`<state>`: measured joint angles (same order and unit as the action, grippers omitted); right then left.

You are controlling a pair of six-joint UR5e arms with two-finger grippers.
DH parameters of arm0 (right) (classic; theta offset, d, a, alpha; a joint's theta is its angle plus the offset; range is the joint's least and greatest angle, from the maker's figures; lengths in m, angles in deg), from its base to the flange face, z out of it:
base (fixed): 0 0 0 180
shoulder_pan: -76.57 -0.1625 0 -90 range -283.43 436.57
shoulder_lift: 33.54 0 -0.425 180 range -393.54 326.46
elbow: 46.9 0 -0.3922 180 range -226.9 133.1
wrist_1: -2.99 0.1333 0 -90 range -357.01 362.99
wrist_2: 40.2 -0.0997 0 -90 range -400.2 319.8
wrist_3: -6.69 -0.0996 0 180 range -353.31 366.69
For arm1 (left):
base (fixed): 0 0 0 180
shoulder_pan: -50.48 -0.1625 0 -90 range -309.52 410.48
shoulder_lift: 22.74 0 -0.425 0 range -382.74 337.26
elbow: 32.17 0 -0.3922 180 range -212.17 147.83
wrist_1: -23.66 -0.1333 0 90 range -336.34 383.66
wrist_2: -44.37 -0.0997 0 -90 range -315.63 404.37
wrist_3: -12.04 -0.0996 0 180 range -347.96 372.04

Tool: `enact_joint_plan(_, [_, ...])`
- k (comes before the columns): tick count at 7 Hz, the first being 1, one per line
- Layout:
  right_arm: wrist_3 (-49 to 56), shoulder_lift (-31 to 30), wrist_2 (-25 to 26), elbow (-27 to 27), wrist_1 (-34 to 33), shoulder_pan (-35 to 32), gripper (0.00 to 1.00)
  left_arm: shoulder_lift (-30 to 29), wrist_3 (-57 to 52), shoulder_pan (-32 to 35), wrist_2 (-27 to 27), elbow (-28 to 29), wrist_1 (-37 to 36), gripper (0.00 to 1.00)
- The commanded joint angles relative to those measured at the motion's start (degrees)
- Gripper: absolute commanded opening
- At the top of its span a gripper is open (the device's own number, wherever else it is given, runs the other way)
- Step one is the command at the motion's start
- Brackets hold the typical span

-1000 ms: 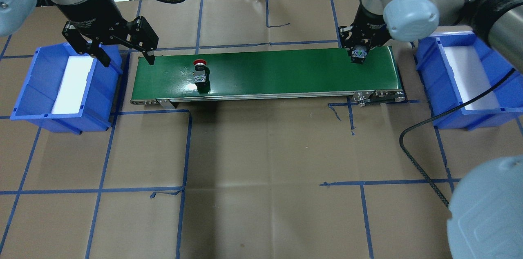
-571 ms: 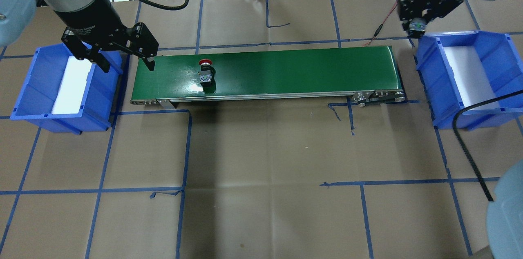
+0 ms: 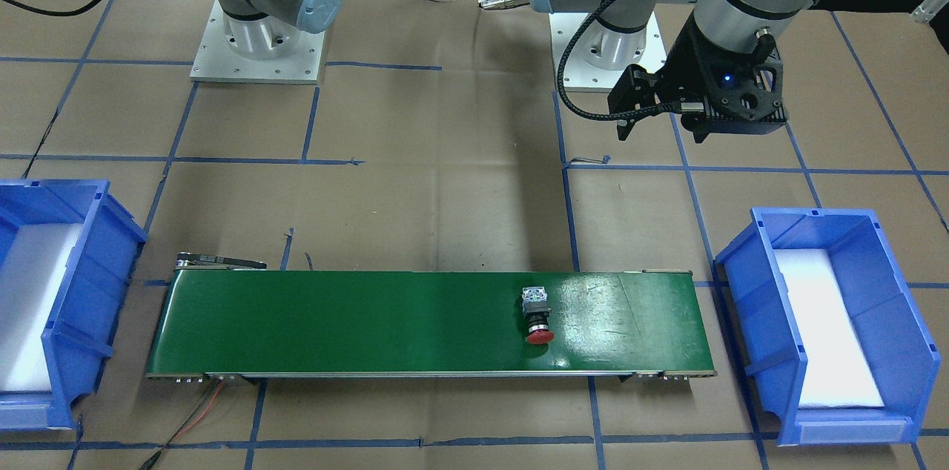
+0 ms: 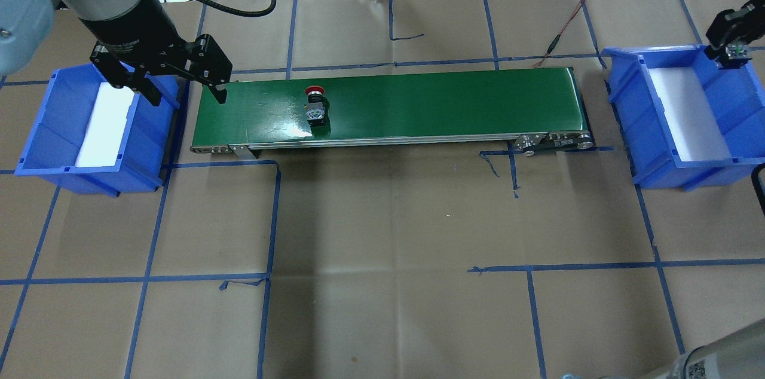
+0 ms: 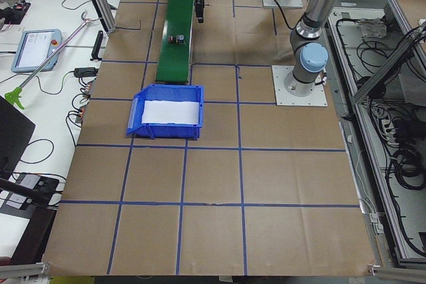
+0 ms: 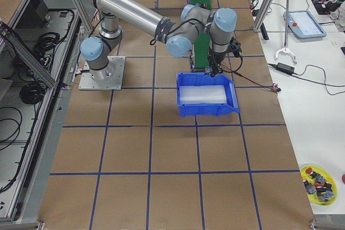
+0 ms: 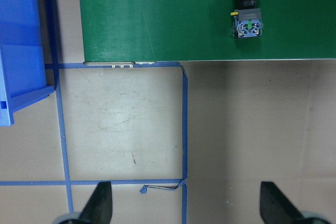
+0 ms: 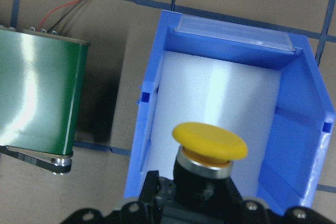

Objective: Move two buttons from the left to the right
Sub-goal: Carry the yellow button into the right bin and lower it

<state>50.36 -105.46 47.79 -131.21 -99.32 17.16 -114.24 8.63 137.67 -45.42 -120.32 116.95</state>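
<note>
Yellow-capped button (image 8: 210, 141) is hanging clamped in the right gripper (image 4: 733, 51) over a blue bin (image 8: 149, 109), while the left gripper (image 4: 186, 92) is hovering with fingers spread.

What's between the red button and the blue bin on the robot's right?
Nothing stands there. In the overhead view, only bare green belt runs from the red button to its end, then brown paper before the blue bin.
</note>
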Motion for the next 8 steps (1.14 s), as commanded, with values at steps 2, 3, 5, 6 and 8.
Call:
enact_joint_plan(2, [4.67, 0.55, -0.01, -12.86, -12.78, 2.37, 0.01, 0.18, -0.02, 0.0, -0.12, -0.09, -0.66, 1.0])
enact_joint_plan(3, [5.89, 0.55, 0.07, -16.21, -17.27, 2.37, 0.02, 0.18, -0.02, 0.0, -0.12, -0.09, -0.57, 1.0])
enact_joint_plan(5, [6.52, 2.39, 0.25, -18.18, -18.28, 2.46, 0.02, 0.18, -0.02, 0.0, -0.12, -0.09, -0.57, 1.0])
enact_joint_plan(6, [6.7, 3.44, 0.42, -18.18, -18.28, 2.63, 0.02, 0.27, -0.02, 0.0, -0.12, -0.09, -0.66, 1.0])
enact_joint_plan(8, [6.43, 4.15, 0.34, -18.18, -18.28, 3.51, 0.05, 0.27, -0.02, 0.0, -0.21, -0.09, -0.57, 1.0])
